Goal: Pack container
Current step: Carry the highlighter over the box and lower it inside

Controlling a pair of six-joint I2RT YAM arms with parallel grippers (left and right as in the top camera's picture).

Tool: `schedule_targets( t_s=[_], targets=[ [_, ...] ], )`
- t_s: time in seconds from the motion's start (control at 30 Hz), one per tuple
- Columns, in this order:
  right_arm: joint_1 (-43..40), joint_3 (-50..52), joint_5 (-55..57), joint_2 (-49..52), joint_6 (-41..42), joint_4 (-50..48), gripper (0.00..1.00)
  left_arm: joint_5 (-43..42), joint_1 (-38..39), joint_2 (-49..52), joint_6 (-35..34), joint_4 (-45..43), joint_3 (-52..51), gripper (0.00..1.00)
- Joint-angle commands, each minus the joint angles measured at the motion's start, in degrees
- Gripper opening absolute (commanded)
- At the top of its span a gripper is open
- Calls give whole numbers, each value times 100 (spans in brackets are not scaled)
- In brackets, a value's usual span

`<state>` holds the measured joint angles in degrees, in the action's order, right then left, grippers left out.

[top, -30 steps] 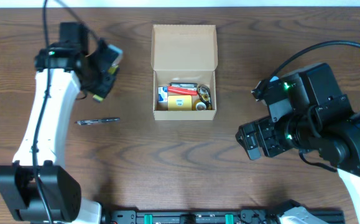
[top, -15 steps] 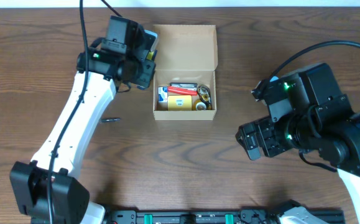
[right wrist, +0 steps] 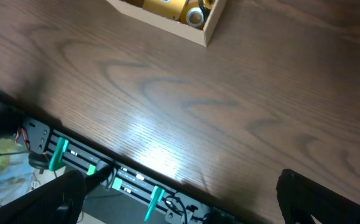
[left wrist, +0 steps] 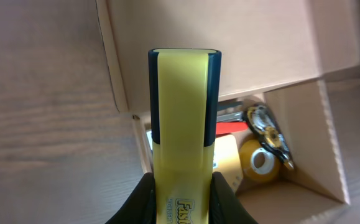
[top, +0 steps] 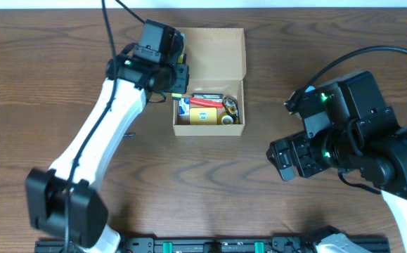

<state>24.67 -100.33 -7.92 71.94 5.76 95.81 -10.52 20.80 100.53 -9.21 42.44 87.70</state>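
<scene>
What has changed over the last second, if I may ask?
The left gripper, shut on the yellow highlighter, swung rightward from well left of the box to over its left edge. Nothing was picked up or released. The right gripper stayed open and parked; the box contents and the pen did not move.

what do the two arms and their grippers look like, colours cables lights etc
Left arm: slim white shells between black joints, a black cable running off its wrist, one green light. Right arm: bulkier black housings with green lights, a white link below, a looping black cable. Left gripper and right gripper both have plain black fingers.
</scene>
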Motion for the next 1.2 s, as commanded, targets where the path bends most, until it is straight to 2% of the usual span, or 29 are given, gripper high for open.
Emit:
schedule_targets(
  t_s=[0.0, 0.17, 0.47, 0.6, 0.7, 0.83, 1.17],
  targets=[
    [-31, -9, 20, 2, -70, 4, 99, -179, 11, 365, -610, -44, 92, 6],
    [-31, -9, 20, 2, -70, 4, 99, -302, 162, 560, -649, 44, 90, 6],
    [-31, -9, 20, 2, -70, 4, 99, 96, 514, 586, -776, 719, 90, 6],
    [-31, -9, 20, 2, -70, 4, 99, 315, 597, 625, -793, 719, 83, 6],
    [-31, -9, 20, 2, -70, 4, 99, 667, 632, 721, -1121, 719, 70, 6],
    [-31, -9, 20, 2, -70, 4, 99, 667, 627, 890, -1357, 675, 52, 6],
    [-31, -9, 20, 2, -68, 4, 99, 671, 627, 1342, -1355, 546, 52, 6]
  ],
)
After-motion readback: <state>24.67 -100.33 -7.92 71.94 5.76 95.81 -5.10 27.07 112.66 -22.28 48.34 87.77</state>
